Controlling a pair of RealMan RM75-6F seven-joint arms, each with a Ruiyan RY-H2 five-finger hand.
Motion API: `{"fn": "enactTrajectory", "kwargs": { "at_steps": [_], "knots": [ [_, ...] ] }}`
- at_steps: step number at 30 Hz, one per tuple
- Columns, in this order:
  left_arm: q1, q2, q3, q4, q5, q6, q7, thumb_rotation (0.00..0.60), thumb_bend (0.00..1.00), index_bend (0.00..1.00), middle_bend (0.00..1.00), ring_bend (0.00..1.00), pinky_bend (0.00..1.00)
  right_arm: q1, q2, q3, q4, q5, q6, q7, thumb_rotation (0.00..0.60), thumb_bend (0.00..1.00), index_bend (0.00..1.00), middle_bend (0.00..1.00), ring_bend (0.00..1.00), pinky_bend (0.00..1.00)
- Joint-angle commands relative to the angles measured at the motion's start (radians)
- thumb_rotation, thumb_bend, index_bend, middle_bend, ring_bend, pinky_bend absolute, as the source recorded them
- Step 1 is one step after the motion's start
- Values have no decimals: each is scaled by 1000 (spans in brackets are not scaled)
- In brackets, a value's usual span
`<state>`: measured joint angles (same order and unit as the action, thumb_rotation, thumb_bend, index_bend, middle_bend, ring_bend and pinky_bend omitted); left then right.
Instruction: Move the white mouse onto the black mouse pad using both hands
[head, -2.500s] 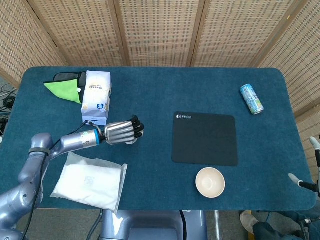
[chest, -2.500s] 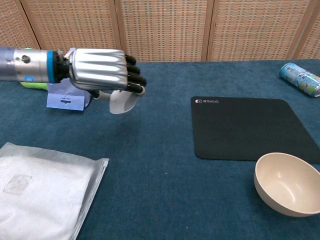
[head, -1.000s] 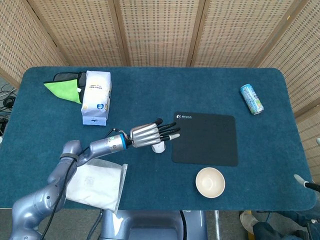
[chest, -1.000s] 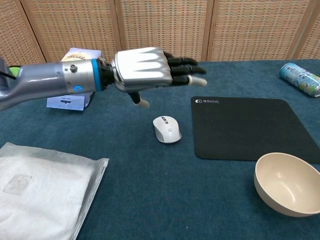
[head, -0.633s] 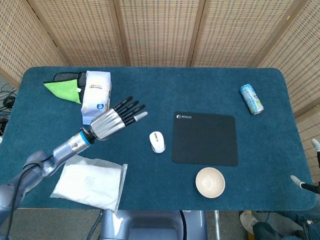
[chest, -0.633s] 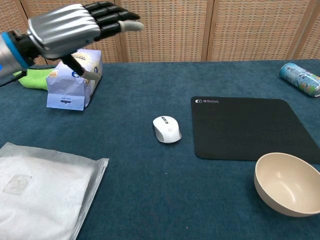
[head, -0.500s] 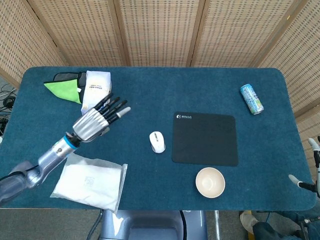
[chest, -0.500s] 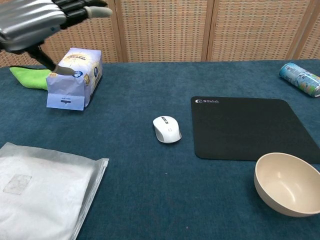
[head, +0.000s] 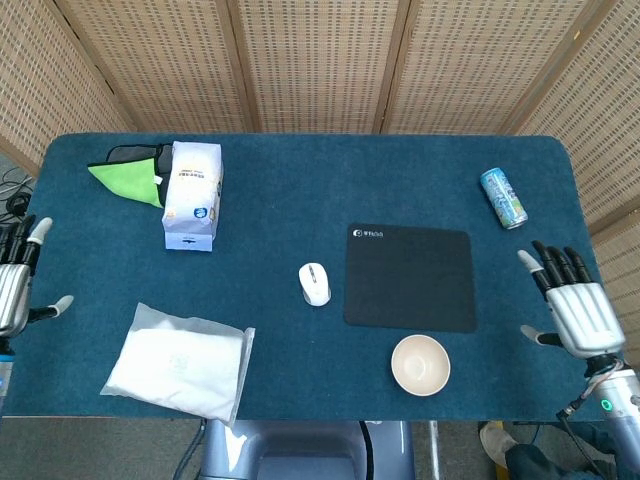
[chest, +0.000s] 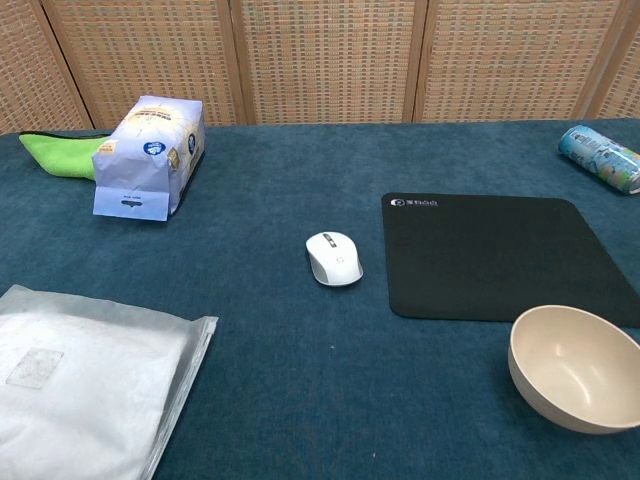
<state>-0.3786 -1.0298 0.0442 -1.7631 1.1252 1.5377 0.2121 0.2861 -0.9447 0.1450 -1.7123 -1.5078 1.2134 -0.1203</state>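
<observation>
left hand (head: 12, 285): cut by the left edge of the head view, only some fingers and part of the palm show; outside the chest view.
right hand (head: 575, 305): wrist runs off the bottom right corner of the head view; outside the chest view.
teal drink can lying on its side (chest: 603, 157): cut by the right edge in the chest view; label print too small to read.
clear plastic bag with white contents (chest: 85, 380): runs off the left and bottom edges in the chest view.
black rectangular mouse pad (chest: 500, 255): corner logo too small to read; part of near edge hidden behind the cream round bowl (chest: 577, 367) in the chest view.
bright green cloth (chest: 60, 155): partly hidden behind the white and blue paper packet (chest: 150, 155).
</observation>
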Motion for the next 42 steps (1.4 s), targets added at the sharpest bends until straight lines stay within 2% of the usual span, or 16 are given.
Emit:
{"fn": "enactTrajectory", "kwargs": {
  "at_steps": [1,4,7,12,14,19,25,29,35,42],
  "knots": [
    [38,23,-14,-31,-35,-13,-5,600,1,0,0,0,0,107,6,3,12,-80,-115,50,600,296,102,0,0,0],
    [57,39,-21,-36,-53,-34,-10,600,4,0,0,0,0,209,-26,4,51,-162,-200,77,600,415,143,0,0,0],
    [63,44,-28,-25,-43,-57,-14,600,6,0,0,0,0,292,-65,-3,88,-239,-248,96,600,582,183,26,0,0],
    [77,43,-46,-11,-31,-73,-31,600,9,0,0,0,0,396,-143,-11,133,-316,-289,123,600,948,284,137,11,11],
    [83,42,-58,-2,-20,-76,-42,600,11,0,0,0,0,472,-195,-15,145,-353,-337,146,600,1000,318,178,31,28],
    [90,31,-73,13,6,-86,-49,600,37,0,0,0,0,590,-291,-27,195,-420,-393,144,600,1000,353,240,73,54],
    [98,19,-88,27,22,-100,-43,600,42,0,0,0,0,727,-449,-37,350,-462,-469,111,600,1000,355,245,88,80],
    [103,16,-101,32,19,-107,-38,600,43,0,0,0,0,790,-546,-37,461,-458,-473,122,600,1000,355,246,93,86],
    [110,12,-121,42,9,-123,-37,600,44,0,0,0,0,863,-661,-49,607,-432,-480,154,600,1000,355,246,98,88],
    [111,7,-136,51,1,-150,-30,600,57,0,0,0,0,907,-747,-59,753,-406,-469,123,600,1000,356,241,101,89]
  ]
}}
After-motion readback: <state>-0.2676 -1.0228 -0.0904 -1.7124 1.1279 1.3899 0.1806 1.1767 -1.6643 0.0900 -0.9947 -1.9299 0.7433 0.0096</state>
